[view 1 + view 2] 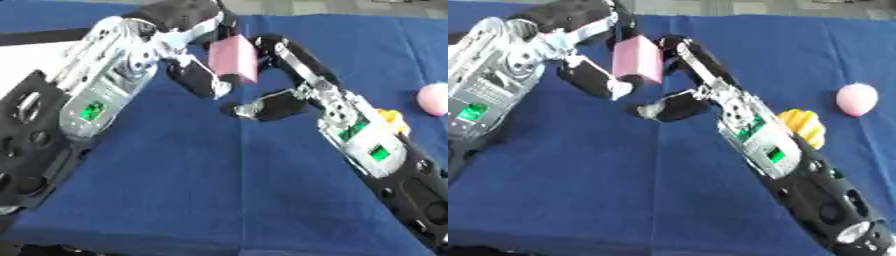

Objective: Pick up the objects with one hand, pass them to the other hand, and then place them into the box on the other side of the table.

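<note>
A pink block (233, 59) hangs above the blue cloth at the upper middle, between my two hands. My left hand (179, 31) comes in from the upper left and is shut on it, fingers over its top and thumb (206, 80) under its lower left. My right hand (297, 70) reaches up from the lower right. Its fingers (273, 46) lie against the block's right side, while its thumb (261, 107) stands apart below the block. A pink round object (857, 99) lies on the cloth at the right. A yellow ridged object (805, 126) sits partly hidden behind my right forearm.
The blue cloth (192, 165) covers the table. A white surface (26, 57) shows at the left edge, behind my left arm. Both forearms cross the lower half of the views.
</note>
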### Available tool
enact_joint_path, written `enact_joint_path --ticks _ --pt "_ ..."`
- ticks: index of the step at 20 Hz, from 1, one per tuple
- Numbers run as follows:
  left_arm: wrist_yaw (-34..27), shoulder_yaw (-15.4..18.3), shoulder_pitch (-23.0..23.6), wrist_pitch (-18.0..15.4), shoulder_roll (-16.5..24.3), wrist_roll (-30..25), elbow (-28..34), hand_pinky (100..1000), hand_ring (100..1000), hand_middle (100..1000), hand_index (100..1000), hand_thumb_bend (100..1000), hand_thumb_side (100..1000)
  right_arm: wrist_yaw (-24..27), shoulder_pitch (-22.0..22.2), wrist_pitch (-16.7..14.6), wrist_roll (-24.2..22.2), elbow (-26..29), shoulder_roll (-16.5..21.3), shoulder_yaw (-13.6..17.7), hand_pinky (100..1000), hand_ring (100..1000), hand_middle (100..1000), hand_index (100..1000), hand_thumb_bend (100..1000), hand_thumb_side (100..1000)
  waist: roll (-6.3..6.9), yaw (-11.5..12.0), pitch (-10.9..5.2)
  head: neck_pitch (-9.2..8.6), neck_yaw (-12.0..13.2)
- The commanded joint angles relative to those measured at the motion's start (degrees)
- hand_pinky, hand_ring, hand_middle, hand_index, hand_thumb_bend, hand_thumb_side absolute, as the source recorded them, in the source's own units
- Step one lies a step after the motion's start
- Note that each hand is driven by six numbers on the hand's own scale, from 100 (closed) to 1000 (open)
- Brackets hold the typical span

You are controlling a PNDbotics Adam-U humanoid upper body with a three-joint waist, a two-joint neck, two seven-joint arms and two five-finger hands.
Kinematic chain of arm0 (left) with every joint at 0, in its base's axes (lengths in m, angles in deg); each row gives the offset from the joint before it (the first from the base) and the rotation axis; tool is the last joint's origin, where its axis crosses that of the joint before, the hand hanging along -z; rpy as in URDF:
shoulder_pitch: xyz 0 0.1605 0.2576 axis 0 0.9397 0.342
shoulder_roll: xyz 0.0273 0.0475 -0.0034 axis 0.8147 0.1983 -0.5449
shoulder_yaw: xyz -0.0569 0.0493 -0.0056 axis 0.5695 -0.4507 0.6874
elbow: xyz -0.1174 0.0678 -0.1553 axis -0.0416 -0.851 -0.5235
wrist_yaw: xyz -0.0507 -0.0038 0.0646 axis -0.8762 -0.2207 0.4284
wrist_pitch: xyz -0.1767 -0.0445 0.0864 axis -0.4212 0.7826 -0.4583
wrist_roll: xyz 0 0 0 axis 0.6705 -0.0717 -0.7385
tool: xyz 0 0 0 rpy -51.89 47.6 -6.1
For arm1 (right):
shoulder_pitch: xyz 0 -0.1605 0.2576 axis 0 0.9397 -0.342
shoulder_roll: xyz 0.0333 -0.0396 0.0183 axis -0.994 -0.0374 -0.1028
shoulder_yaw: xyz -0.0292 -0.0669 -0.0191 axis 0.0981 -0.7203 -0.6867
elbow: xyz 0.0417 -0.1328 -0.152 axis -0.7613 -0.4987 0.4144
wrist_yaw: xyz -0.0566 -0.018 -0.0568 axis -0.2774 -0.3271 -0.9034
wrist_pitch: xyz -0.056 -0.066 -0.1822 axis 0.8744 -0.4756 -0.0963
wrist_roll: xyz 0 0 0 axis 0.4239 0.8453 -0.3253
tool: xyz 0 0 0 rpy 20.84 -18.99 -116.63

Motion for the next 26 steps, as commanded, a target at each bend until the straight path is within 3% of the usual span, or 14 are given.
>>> enact_joint_path --ticks 1,6,11,14,19,26 --pt "0.81 2.77 -1.09 0.32 2.8 0.31 1.72 672 574 414 448 181 216 -1.47 0.11 0.72 -1.81 0.38 1.57 0.16 678 767 790 804 656 200 0.19 0.09 -1.2 0.32 0.15" --pt "-2.42 5.82 1.29 2.43 6.11 0.35 5.88 673 559 400 436 100 198 -1.78 0.45 2.55 -1.19 -0.06 2.55 1.24 676 765 788 801 661 221 0.3 0.09 -1.21 0.32 -0.02" --pt "-6.69 11.11 4.68 6.1 9.94 4.7 9.3 655 542 383 417 100 194 0.05 1.14 5.57 1.32 0.31 3.81 2.24 674 764 784 786 558 323 0.22 0.04 -1.23 0.32 -0.09" --pt "-8.46 14.04 5.6 7.53 12.38 7.74 9.83 649 539 381 415 100 191 2.33 1.6 6.53 3.31 1.04 4.55 2.82 674 766 785 782 525 304 0.16 -0.03 -1.27 0.32 0.25" --pt "-10.07 17.39 6.97 8.92 16.51 10.64 8.9 642 537 378 412 100 191 4.43 2.37 7.21 5.71 2.88 5.91 4.29 669 763 781 778 573 261 0.01 -0.13 -1.2 0.32 0.99" --pt "-10.85 20.53 8.75 10.38 22.31 13.27 4.93 643 542 383 417 100 187 5.09 3.34 8.01 8.16 6.59 8.49 6.54 662 755 769 769 579 267 -0.23 -0.48 -1.08 0.32 4.83"
